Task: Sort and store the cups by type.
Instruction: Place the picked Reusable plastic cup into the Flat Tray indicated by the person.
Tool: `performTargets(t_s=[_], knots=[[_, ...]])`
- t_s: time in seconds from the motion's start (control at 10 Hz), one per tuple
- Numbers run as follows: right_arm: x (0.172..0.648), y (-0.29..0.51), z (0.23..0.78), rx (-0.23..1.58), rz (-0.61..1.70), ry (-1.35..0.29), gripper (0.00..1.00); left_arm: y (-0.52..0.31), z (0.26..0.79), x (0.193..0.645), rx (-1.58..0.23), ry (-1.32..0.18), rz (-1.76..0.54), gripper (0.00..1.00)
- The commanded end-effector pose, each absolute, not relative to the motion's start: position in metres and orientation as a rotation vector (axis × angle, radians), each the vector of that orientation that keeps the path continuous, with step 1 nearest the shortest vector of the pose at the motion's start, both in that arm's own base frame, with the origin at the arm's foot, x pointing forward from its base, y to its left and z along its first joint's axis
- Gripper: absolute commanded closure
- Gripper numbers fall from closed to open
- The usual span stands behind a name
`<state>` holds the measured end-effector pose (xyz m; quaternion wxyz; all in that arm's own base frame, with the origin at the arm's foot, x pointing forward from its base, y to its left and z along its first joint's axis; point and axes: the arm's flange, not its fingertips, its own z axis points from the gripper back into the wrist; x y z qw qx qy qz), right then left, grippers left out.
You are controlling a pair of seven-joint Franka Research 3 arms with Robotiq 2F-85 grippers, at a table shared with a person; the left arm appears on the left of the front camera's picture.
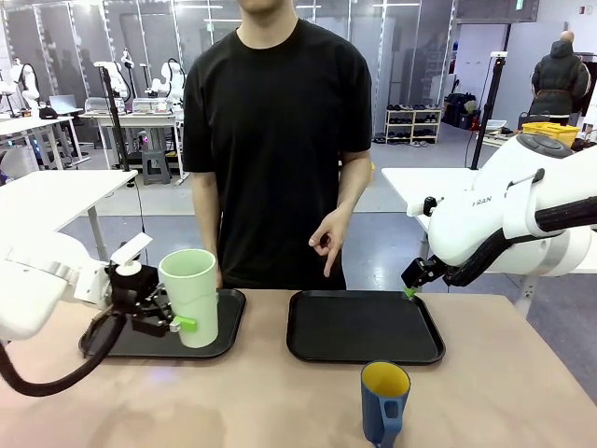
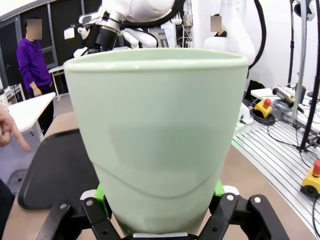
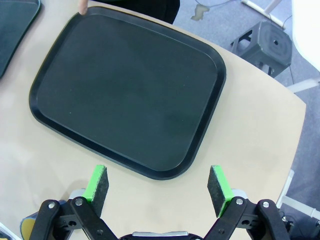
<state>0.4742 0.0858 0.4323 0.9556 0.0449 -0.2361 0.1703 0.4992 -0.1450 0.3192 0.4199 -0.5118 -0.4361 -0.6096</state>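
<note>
My left gripper is shut on the tall pale green tumbler, holding it upright well up in the air in front of the right part of the left black tray. Its base is clear of the tray. In the left wrist view the tumbler stands between the green pads of the left gripper. The dark blue mug with yellow inside stands near the table's front edge, handle toward me. My right gripper hangs open above the near edge of the right black tray, its right gripper pads holding nothing.
The right black tray lies bare at the table's middle. A person in a black shirt stands at the far side, one hand pointing down at that tray's back edge; the fingertip shows at its rim. Bare tabletop lies in front.
</note>
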Motion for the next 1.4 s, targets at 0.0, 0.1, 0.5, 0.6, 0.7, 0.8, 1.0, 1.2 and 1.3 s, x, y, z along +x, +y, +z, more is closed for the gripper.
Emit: performTargets(t_s=[0.0, 0.1, 0.5, 0.6, 0.7, 0.8, 1.0, 1.2, 1.3], knots=[[0.475, 0.084, 0.433, 0.099, 0.346, -0.481, 0.00, -0.177, 0.325, 0.517, -1.295, -1.194, -1.516, 0.17], [0.475, 0.084, 0.433, 0.099, 0.346, -0.481, 0.00, -0.193, 0.327, 0.524, -1.312, -1.212, -1.509, 0.17], [0.475, 0.084, 0.433, 0.099, 0.346, -0.481, 0.00, -0.280, 0.325, 0.562, -1.327, -1.213, -1.515, 0.17], [0.475, 0.084, 0.433, 0.099, 0.346, -0.481, 0.00, -0.299, 0.326, 0.571, -1.333, -1.223, -1.510, 0.17], [0.475, 0.084, 0.433, 0.099, 0.346, -0.481, 0.00, -0.315, 0.327, 0.576, -1.331, -1.227, -1.503, 0.17], [0.475, 0.084, 0.433, 0.099, 0.346, -0.481, 0.00, -0.331, 0.327, 0.582, -1.341, -1.238, -1.475, 0.17], [0.475, 0.084, 0.433, 0.099, 0.346, -0.481, 0.00, -0.356, 0.326, 0.591, -1.368, -1.263, -1.472, 0.17], [0.475, 0.084, 0.433, 0.099, 0.346, -0.481, 0.00, -0.377, 0.320, 0.604, -1.374, -1.273, -1.475, 0.17], [0.475, 0.084, 0.433, 0.099, 0.346, -0.481, 0.00, -0.384, 0.316, 0.608, -1.388, -1.268, -1.472, 0.17]])
